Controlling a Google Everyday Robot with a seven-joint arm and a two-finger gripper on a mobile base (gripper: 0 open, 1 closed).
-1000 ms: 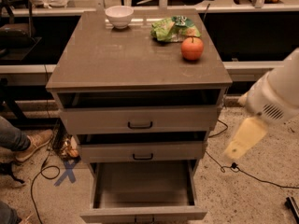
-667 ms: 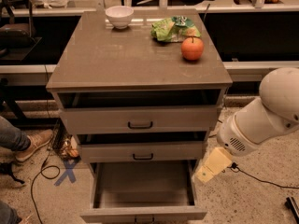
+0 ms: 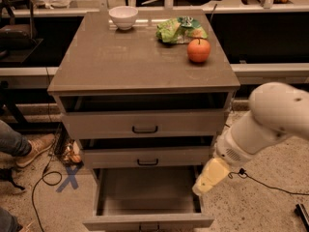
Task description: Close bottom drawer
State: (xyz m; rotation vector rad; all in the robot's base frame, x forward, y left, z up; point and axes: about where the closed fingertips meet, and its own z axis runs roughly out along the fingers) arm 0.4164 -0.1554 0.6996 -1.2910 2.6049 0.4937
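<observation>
The bottom drawer [image 3: 145, 193] is standing pulled far out from the cabinet [image 3: 111, 124], with floor lying open to its right. The pincer [image 3: 201, 186] is hanging over its right rim; whether apart or together, I cannot tell.

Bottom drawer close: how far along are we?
Done: nothing yet; the bottom drawer is pulled far out, tray exposed. In hand: the gripper is low by the drawer's right edge, contact unclear. Left: reach the front panel and push it in flush.
</observation>
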